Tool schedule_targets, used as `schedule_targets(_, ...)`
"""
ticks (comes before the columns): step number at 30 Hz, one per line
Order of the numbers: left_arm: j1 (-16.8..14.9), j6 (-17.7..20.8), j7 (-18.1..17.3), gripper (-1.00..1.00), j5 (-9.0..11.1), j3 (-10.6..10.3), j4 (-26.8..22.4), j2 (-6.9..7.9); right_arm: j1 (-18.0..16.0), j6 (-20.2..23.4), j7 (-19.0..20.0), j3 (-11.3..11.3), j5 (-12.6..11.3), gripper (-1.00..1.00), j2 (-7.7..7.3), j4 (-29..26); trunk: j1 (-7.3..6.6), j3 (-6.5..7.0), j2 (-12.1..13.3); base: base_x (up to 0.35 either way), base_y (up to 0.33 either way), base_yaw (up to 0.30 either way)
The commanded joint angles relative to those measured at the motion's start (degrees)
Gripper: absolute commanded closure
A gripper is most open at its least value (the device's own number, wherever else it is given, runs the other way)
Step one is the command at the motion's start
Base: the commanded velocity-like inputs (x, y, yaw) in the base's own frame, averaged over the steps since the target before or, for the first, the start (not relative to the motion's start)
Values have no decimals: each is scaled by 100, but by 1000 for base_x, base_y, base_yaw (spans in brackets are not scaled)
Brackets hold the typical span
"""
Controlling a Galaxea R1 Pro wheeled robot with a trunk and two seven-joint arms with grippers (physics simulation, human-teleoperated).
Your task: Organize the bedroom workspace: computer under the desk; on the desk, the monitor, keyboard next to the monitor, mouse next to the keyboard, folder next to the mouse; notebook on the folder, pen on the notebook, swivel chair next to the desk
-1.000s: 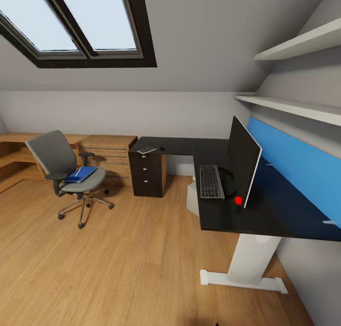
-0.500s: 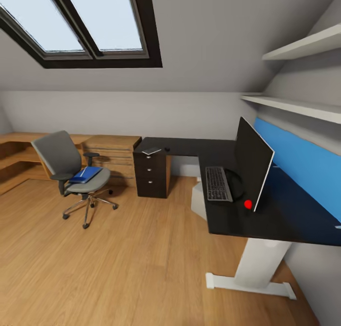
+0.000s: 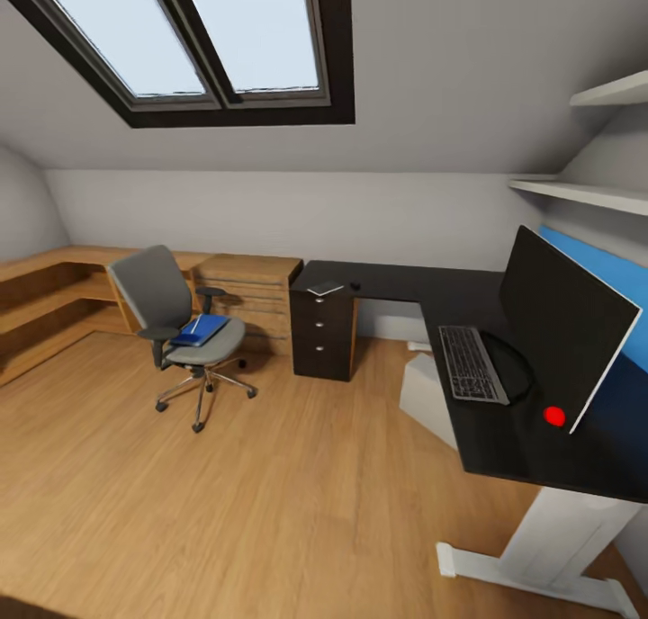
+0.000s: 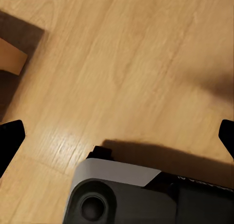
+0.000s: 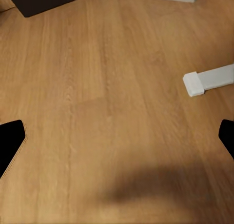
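Blue folder (image 3: 202, 329) flat on swivel chair (image 3: 176, 320) seat, well apart from desk (image 3: 423, 286), likely light, stiff, slick, best pinched at an overhanging edge; left gripper (image 4: 117, 136) and right gripper (image 5: 117, 138) spread open, empty over floor; view panned left versus earlier, things unmoved.

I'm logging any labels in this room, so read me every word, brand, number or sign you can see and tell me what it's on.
None can be read.
keyboard: key legends too small to make out.
monitor: screen black, no brand visible; a plain red dot sits by its base, no text.
folder on the chair: plain blue cover.
Left wrist view: faint marks on the robot's dark housing, too blurred to read.
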Motion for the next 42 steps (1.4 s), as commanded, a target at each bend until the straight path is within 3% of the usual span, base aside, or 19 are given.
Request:
schedule_targets(1,-1,23,48,-100,37,-30,-14,9,-4,-30,6,38,-61,-100,-2,4,3,-7,-4,187,294,1)
schedule_targets(22,-1,14,48,-100,28,-30,-10,19,-4,-48,4,29,-63,-100,-26,23,3,10,-4,197,289,-21)
schedule_targets(32,-1,14,48,-100,28,-30,-3,19,-4,-48,6,29,-61,-100,-26,26,3,71,-4,302,87,-148)
schedule_targets(42,-1,-11,51,-100,28,-30,29,12,-4,-48,5,32,-61,-100,-26,27,-217,276,397,329,9,-43)
